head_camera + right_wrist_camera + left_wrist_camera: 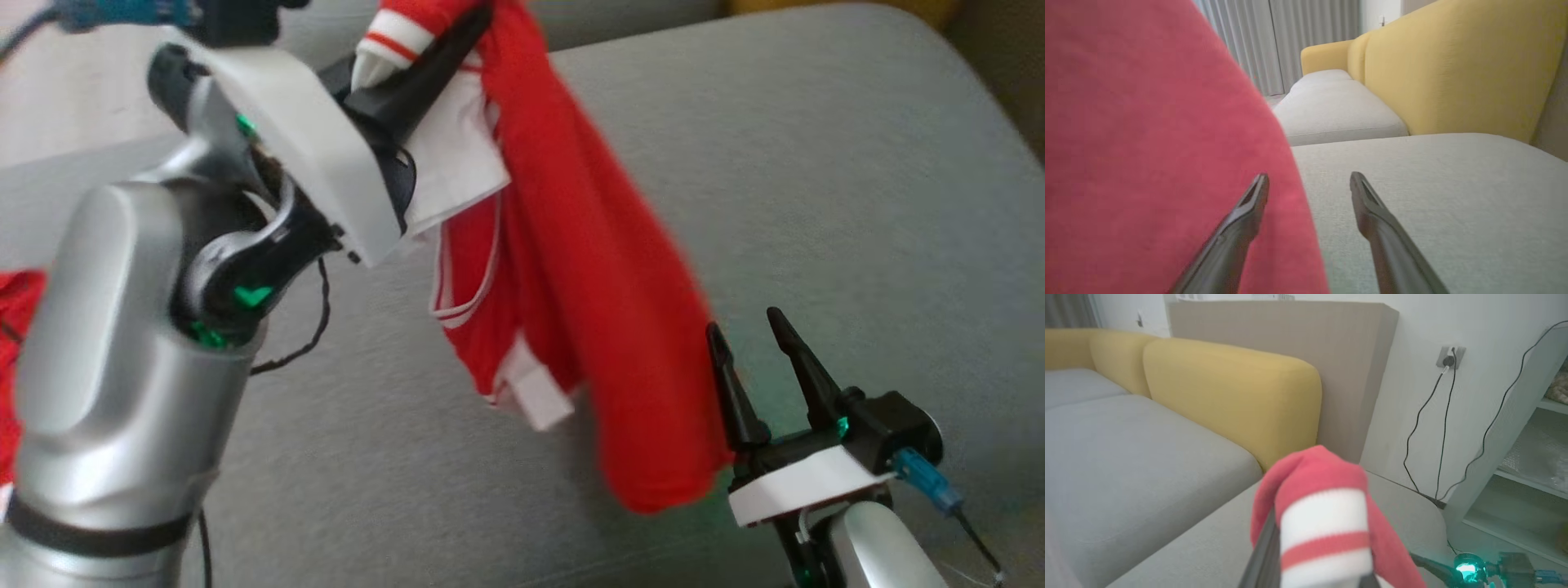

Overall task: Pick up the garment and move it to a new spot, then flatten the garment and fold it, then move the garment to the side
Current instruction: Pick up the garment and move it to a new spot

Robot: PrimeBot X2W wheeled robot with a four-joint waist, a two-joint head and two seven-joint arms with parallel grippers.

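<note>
setting: grey sofa seat [816, 163] with chunky yellow backrests [1229, 396] and a pale wall behind, pretty normal living room
left gripper [433, 57]: up high near the top of the head view, clamped tight on the cuff
cuff [1325, 535]: white with one red stripe, sticking up between the dark fingers
garment [571, 245]: red with white trim, hanging from that grip in a bunched, twisted drape over the seat. Its lowest fold ends down at the right. Honestly can't tell if it touches the cushion
right gripper [744, 327]: low at the lower right, fingers spread wide with nothing pinched. In its wrist view one finger sits in front of the hanging red cloth, the other over bare cushion
red cloth [12, 327]: a bit more at the left edge of the head view, past the silver forearm. Can't tell what it belongs to
further out: thick taupe panel standing behind the sofa, wall socket [1449, 357] with black cables trailing down, shelf unit [1527, 465] on the right, grey curtain [1290, 41] at the far end
</note>
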